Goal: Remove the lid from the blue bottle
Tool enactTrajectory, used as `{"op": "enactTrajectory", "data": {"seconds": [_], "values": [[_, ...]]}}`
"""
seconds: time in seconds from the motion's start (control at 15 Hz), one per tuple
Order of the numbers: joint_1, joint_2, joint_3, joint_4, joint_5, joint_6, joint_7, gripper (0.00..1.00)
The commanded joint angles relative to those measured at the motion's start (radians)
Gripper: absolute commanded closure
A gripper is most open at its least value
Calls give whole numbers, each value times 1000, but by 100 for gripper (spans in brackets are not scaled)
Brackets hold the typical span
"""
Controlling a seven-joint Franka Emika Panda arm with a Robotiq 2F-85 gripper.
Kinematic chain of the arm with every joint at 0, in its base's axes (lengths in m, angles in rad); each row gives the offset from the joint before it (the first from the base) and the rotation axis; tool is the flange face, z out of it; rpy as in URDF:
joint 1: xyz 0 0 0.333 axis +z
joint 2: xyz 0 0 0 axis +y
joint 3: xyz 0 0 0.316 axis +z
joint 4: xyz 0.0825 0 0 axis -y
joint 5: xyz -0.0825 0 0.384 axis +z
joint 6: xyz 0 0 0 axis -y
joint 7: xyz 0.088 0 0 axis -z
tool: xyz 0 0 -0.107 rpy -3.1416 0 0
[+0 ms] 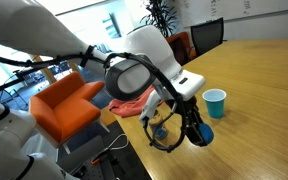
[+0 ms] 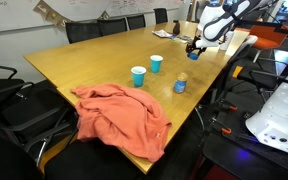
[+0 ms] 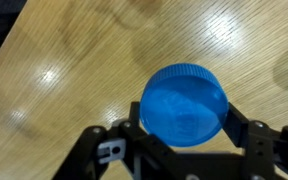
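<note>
Lid (image 3: 184, 105), round blue plastic cap: probably light, stiff, slick-topped; best held across its rim, as gripper (image 3: 184, 116) pinches it at three and nine o'clock, jaws mostly open.

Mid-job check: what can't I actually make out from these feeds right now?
1. Wrist view: whether the claw grips the lid or only brackets it; the bottom edge cuts off the fingers.
2. Exterior view: the blue bottle is too small to show whether its mouth is open.
3. Exterior view: the arm fills the foreground; the bottle there is partly hidden.
</note>
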Motion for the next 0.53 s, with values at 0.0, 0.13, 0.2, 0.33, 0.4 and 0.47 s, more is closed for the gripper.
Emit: {"op": "enactTrajectory", "data": {"seconds": [0.0, 0.13, 0.2, 0.33, 0.4, 0.47], "values": [[41, 29, -43, 16, 23, 5, 7, 46], [55, 97, -70, 50, 12, 38, 69, 46], [63, 132, -80, 67, 24, 42, 85, 46], [81, 196, -105, 88, 38, 86, 107, 46], [93, 228, -120, 101, 48, 105, 115, 46], [103, 266, -132, 116, 73, 132, 109, 46]]}}
